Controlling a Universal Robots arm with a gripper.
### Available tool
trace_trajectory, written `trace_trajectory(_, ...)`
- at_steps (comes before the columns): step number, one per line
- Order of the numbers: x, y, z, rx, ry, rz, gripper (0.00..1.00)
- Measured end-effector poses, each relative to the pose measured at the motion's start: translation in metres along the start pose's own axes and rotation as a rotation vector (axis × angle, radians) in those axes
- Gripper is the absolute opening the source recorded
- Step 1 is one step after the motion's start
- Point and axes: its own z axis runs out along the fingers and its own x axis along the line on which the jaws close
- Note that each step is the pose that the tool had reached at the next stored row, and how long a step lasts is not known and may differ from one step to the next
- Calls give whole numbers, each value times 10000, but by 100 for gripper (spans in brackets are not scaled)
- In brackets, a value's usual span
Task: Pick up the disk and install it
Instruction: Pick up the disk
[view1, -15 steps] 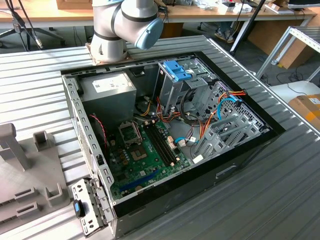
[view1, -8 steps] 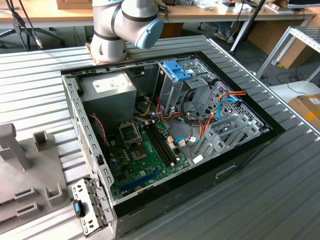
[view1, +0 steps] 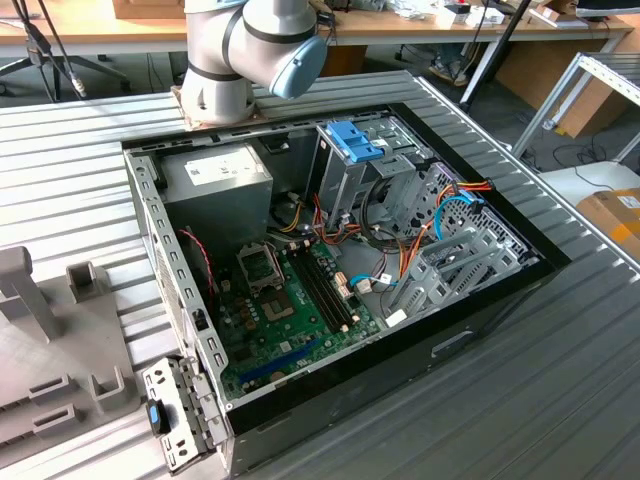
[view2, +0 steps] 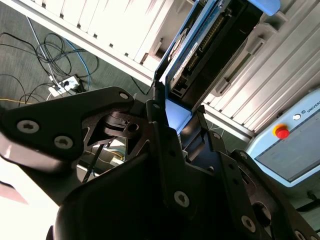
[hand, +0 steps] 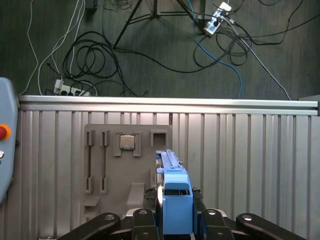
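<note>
While the open computer case (view1: 420, 345) sits mid-frame in the exterior view, the first wrist view has the tool (hand: 173, 192) clamped on the disk (hand: 176, 210) (blue-railed) over the ribbed worktop (hand: 250, 150).

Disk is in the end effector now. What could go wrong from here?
Slip: the end effector grips the disk near one end, so the long free part could pivot or drop onto the grey fixture below. Snag: loose orange and blue cables crowd the drive cage in the open case, and might catch the disk's rails.
</note>
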Motion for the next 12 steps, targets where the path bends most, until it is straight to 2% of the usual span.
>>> trace_trajectory(12,-7,-29,0,0,0,0,36)
